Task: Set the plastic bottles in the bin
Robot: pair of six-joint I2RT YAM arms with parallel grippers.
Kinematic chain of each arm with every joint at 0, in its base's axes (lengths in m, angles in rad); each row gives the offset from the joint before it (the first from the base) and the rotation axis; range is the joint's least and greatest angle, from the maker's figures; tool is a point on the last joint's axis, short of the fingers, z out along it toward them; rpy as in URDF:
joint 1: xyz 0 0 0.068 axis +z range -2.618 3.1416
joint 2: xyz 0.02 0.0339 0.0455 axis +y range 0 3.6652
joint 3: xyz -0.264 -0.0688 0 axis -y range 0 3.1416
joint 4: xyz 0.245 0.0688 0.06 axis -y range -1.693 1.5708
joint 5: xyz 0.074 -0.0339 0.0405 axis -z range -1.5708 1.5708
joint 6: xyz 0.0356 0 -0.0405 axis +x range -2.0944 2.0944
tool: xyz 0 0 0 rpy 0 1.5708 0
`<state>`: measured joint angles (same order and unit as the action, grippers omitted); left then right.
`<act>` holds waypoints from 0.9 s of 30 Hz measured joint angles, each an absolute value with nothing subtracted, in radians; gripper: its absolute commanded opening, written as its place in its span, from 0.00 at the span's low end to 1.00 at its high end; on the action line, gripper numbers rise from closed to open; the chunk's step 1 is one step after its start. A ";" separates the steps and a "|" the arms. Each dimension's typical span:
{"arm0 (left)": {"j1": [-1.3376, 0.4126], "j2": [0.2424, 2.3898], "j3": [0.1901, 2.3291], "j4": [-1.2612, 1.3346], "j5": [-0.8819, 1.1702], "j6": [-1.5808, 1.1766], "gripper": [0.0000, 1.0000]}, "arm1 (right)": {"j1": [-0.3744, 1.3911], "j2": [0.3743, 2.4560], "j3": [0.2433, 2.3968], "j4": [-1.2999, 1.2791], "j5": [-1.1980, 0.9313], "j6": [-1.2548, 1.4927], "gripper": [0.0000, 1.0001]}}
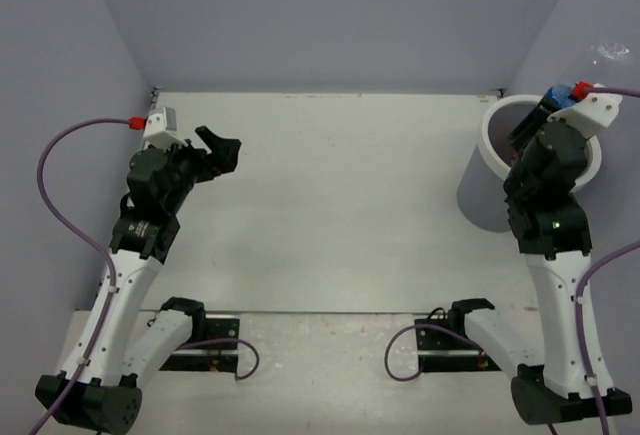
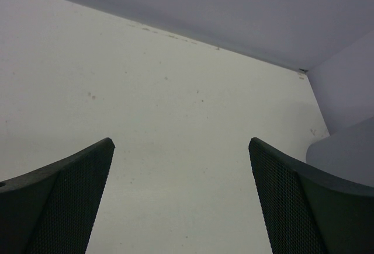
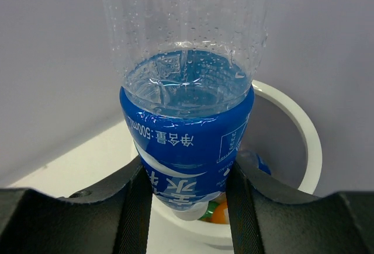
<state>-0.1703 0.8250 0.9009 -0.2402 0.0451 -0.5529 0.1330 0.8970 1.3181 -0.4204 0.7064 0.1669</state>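
Bottle (image 3: 187,143) between right fingers (image 3: 280,213); seemingly above bin (image 3: 311,146)

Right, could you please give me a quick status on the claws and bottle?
Left claw open, empty. Right claw shut on blue-labelled bottle, held over the white bin. Nothing blocking the drop.

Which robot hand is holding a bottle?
The right hand, squeezing the blue-labelled bottle above the bin; the left hand is wide open and empty.

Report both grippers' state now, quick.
Left gripper: open, holding nothing.
Right gripper: shut on the blue-labelled clear bottle, over the bin.
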 measured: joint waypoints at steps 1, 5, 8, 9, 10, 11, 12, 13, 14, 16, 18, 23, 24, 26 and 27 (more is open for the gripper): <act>-0.170 0.826 0.901 -0.242 0.045 -0.553 1.00 | 0.108 0.928 1.324 -0.428 0.705 0.168 0.26; -0.170 0.828 0.901 -0.253 0.042 -0.553 1.00 | 0.040 1.061 1.361 -0.502 0.690 0.196 0.60; -0.170 0.828 0.901 -0.259 0.041 -0.553 1.00 | 0.033 1.120 1.381 -0.568 0.703 0.229 0.98; -0.170 0.828 0.901 -0.260 0.041 -0.553 1.00 | 0.032 1.124 1.386 -0.584 0.709 0.247 0.99; -0.170 0.828 0.901 -0.261 0.041 -0.553 1.00 | 0.032 1.124 1.391 -0.597 0.715 0.255 0.99; -0.170 0.827 0.901 -0.264 0.041 -0.553 1.00 | 0.032 1.120 1.398 -0.606 0.718 0.263 0.99; -0.170 0.826 0.901 -0.267 0.041 -0.553 1.00 | 0.032 1.115 1.404 -0.611 0.721 0.268 0.99; -0.170 0.823 0.901 -0.269 0.040 -0.553 1.00 | 0.032 1.107 1.409 -0.613 0.721 0.273 0.99; -0.170 0.820 0.901 -0.271 0.040 -0.553 1.00 | 0.031 1.097 1.413 -0.615 0.718 0.278 0.99; -0.170 0.815 0.901 -0.272 0.040 -0.553 1.00 | 0.031 1.074 1.418 -0.618 0.702 0.286 0.99; -0.170 0.812 0.902 -0.272 0.041 -0.553 1.00 | 0.031 1.051 1.423 -0.622 0.680 0.289 0.99; -0.170 0.826 0.904 -0.275 0.043 -0.553 1.00 | 0.031 1.000 1.434 -0.637 0.518 0.295 0.99; -0.170 0.830 0.904 -0.276 0.044 -0.553 1.00 | 0.031 0.990 1.434 -0.639 0.471 0.299 0.99; -0.170 0.838 0.903 -0.279 0.046 -0.552 1.00 | 0.041 0.970 1.432 -0.643 0.370 0.312 0.99; -0.170 0.841 0.903 -0.280 0.046 -0.550 1.00 | 0.051 0.959 1.430 -0.644 0.329 0.318 0.99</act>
